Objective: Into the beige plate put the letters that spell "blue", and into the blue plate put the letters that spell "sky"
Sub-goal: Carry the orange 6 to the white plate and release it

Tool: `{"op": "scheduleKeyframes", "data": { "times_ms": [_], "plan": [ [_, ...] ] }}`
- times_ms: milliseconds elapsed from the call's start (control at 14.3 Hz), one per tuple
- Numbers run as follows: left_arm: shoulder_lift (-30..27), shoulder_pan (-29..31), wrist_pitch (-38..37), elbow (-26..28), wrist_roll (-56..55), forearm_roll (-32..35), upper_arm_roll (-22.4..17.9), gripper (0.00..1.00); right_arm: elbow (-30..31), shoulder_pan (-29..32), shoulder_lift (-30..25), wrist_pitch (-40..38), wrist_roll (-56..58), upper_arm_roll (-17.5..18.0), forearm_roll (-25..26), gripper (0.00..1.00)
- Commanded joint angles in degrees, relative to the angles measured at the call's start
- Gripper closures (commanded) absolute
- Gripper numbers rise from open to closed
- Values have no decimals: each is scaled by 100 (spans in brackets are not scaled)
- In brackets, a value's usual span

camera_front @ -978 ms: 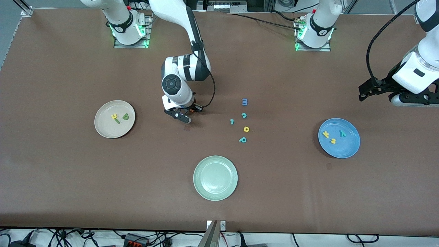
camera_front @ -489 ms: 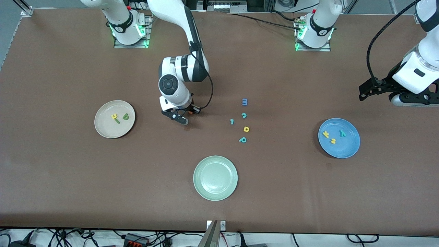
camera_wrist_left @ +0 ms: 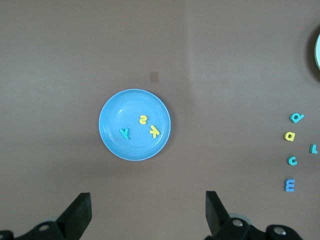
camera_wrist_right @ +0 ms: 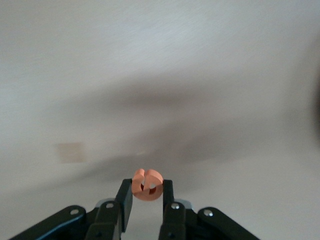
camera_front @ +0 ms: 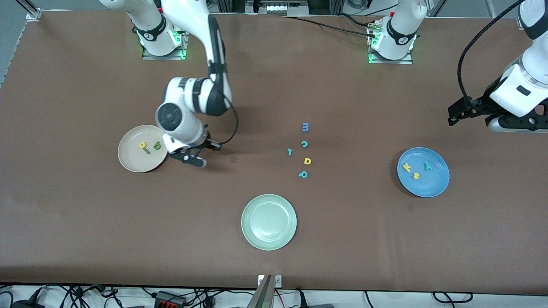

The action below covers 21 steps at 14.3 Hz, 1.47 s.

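Swinging across from mid-bench, the right claw (camera_front: 193, 159) now hangs just beside the round pinkish-beige plate (camera_front: 130, 162), pinching the tiny orange foam e (camera_wrist_right: 147, 184). Yellow u (camera_front: 142, 145), green l (camera_front: 146, 150) and dark green b (camera_front: 157, 146) lie in that plate. Yellow s (camera_front: 415, 176), yellow k (camera_front: 406, 167) and teal y (camera_front: 427, 166) sit in the round blue plate (camera_front: 436, 188), and five loose letters still lie mid-table; the left claw (camera_wrist_left: 145, 215) waits wide open and empty above the blue plate.

One overhead cam plus two wrist cams, three very different angles.

The front camera sits high across from the robot bases and looks down on the whole brown table (camera_front: 85, 222). The left wrist cam hangs well up, staring straight down at the blue plate (camera_wrist_left: 134, 124) and loose letters, which the front view catches too (camera_front: 423, 172). The right wrist cam is tight in, low over bare tabletop, with just the orange e (camera_wrist_right: 147, 184) filling its foreground.
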State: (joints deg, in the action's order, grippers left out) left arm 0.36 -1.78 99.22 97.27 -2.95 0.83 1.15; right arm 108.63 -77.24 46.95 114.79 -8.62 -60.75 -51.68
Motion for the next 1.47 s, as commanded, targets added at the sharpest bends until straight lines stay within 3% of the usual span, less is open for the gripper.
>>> {"op": "scheduleKeyframes", "data": {
  "times_ms": [0, 419, 1398],
  "plan": [
    [-54, 2, -114, -51, 101, 49, -1, 0, 114, 559, -63, -430, 974, -7, 79, 81],
    [-54, 2, -114, -51, 101, 49, -1, 0, 405, 1394, -63, -965, 2689, -182, 88, 81],
    [-62, -7, -114, -51, 101, 49, -1, 0, 581, 2239, 95, -1195, 4043, -165, 537, 78]
  ]
}}
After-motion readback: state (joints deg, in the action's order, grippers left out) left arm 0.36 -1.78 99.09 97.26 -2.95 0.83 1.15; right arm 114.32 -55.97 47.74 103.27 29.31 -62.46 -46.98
